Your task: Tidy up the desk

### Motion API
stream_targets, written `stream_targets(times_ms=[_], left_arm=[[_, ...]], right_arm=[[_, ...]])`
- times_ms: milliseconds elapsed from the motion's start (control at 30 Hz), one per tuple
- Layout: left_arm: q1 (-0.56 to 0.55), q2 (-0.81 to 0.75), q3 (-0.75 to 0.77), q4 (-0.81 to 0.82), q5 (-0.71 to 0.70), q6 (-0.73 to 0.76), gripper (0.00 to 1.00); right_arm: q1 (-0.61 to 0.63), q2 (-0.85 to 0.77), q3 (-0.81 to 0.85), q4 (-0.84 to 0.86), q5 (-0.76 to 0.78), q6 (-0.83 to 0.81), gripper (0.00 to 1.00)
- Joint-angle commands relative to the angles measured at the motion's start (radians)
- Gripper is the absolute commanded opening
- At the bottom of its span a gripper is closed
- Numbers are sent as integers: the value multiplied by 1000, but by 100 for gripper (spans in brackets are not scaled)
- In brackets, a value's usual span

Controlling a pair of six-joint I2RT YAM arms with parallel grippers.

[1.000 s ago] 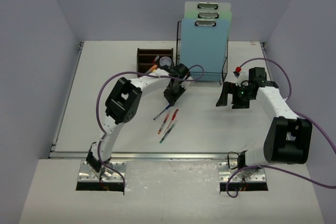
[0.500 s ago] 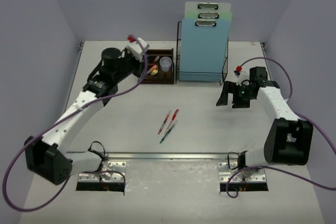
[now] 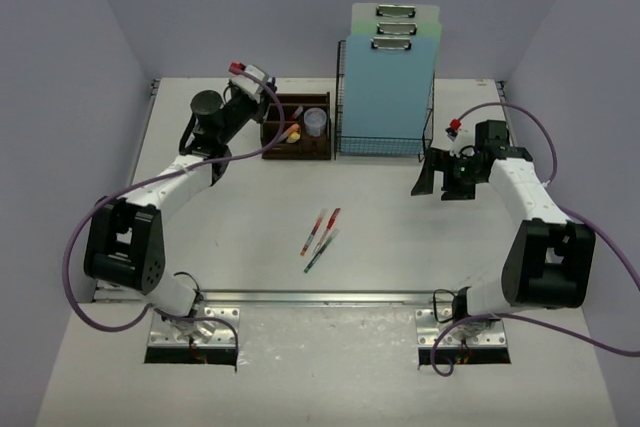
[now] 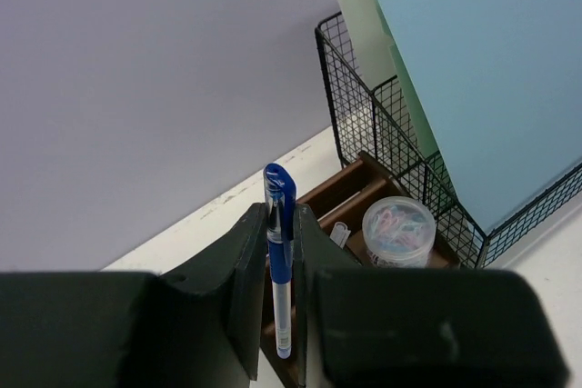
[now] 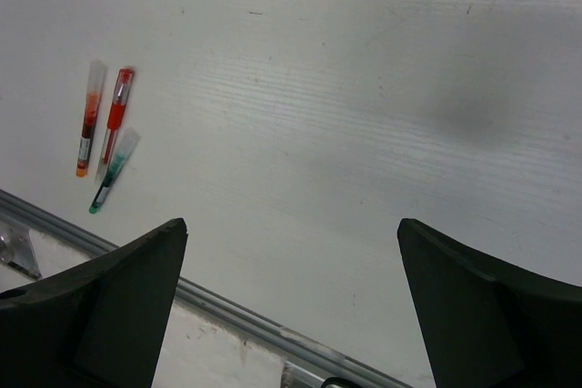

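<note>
The white desk (image 3: 240, 237) holds three loose pens: an orange-red one (image 3: 313, 232), a red one (image 3: 331, 219) and a green one (image 3: 320, 250). My left gripper (image 3: 262, 117) is at the back left, over the left end of the dark-brown wooden organizer (image 3: 300, 137). In the left wrist view it (image 4: 280, 213) is shut on an upright blue pen (image 4: 280, 270), capped tip up above the organizer (image 4: 350, 195). My right gripper (image 3: 430, 175) is open and empty above the desk's right side. In the right wrist view (image 5: 291, 224) the three pens (image 5: 116, 115) lie far to the left.
A black wire-mesh rack (image 3: 385, 142) with blue clipboards (image 3: 390, 77) stands at the back centre, also in the left wrist view (image 4: 382, 124). A clear cup of paper clips (image 4: 398, 230) sits in the organizer. A metal rail (image 3: 300, 297) runs along the near edge.
The blue pen is gone from the desk beside the other pens. My left arm swung from the desk's middle to the back left, by the organizer. The right gripper barely moved.
</note>
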Motion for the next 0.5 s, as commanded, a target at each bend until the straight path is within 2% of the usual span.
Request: stream_targets(times_ms=[0, 167, 467], left_arm=[[1, 57, 39, 262, 74, -42, 0], [1, 177, 87, 319, 82, -61, 0], [0, 274, 117, 355, 107, -35, 0]], right_arm=[[4, 14, 35, 7, -12, 6, 99], [4, 21, 33, 12, -12, 1, 99], [5, -13, 13, 49, -54, -6, 99]])
